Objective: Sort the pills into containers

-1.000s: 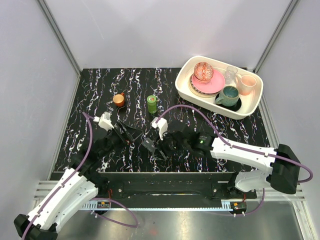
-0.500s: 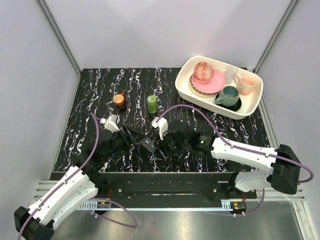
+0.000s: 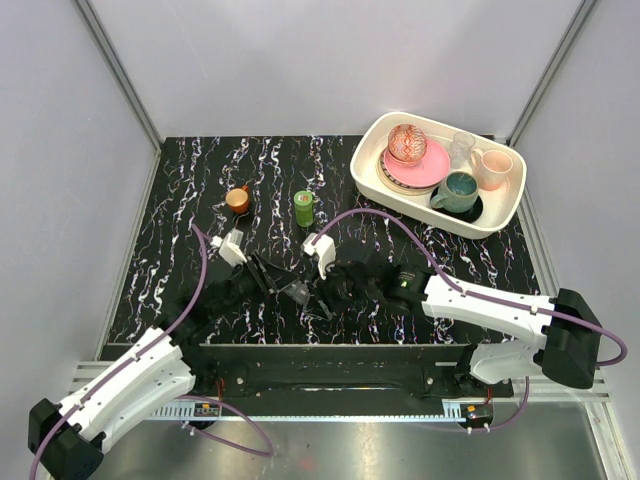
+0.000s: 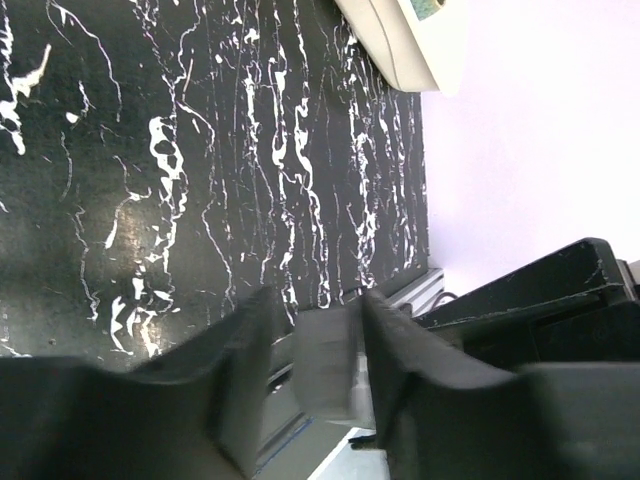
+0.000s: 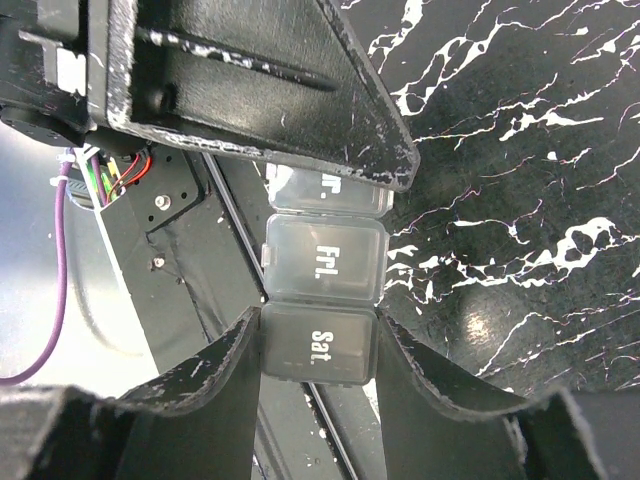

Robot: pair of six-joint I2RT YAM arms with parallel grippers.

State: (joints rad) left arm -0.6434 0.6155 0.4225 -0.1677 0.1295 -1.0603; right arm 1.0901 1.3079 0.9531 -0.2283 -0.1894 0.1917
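Observation:
The pill box [image 3: 297,291], a small clear strip of compartments, hangs just above the near edge of the marbled table. In the right wrist view its lids [image 5: 325,258] read "Fri." and "Sat.". My right gripper [image 5: 318,328] is shut on the "Sat." end, both fingers against its sides. My left gripper [image 3: 281,283] has come in from the left. One of its fingers [image 5: 250,100] lies across the box's far compartment. In the left wrist view the blurred box end [image 4: 325,365] sits between the jaws of the left gripper [image 4: 317,300], touching one finger with a narrow gap at the other. No pills show.
A green bottle [image 3: 303,208] and a small orange cup [image 3: 237,199] stand mid-table behind the grippers. A white tray [image 3: 362,178] with plates, mugs and a glass fills the back right. The metal rail of the arm bases runs just below the box.
My left arm has swung right and forward to the pill box, and its jaws have narrowed around the box's end. The right gripper has held the box still.

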